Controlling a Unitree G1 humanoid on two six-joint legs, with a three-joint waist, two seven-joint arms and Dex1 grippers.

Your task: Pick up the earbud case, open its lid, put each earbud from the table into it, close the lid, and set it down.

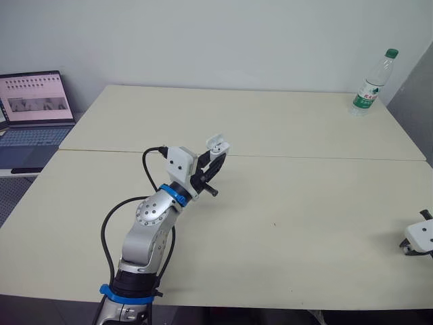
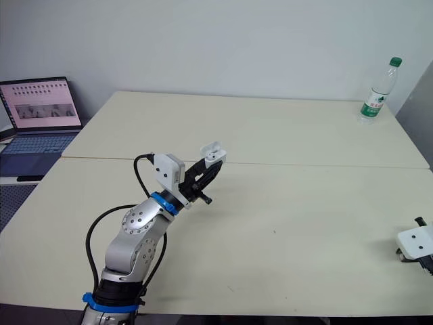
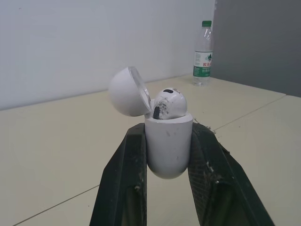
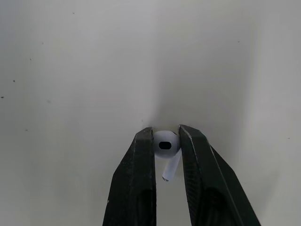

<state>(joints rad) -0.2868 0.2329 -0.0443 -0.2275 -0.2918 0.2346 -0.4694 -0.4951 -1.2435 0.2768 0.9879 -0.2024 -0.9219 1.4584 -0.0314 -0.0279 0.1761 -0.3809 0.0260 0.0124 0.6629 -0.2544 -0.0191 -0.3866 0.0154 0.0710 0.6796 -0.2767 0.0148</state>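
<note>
Past the table's left edge, on a separate lower surface, an open grey laptop shows a lit screen. The pale cream table is two slabs meeting at a seam that runs from its left edge to its right edge. Over the left half, close to that seam, the left pincer is raised above the table and pinches the white rounded plastic earbud case upright by its lower body, one black finger pressed on each side. The case's domed white lid is swung back on its hinge and stands open. The first white earbud, with a dark speckled grille, sits in the case's mouth, its head poking above the rim. At the far right corner a clear plastic water bottle with a green cap and green label stands upright. At the right edge, toward the near corner, the right pincer points down at the table and pinches the second white earbud by its head, the stem slanting between the fingers; whether it touches the table cannot be told.
</note>
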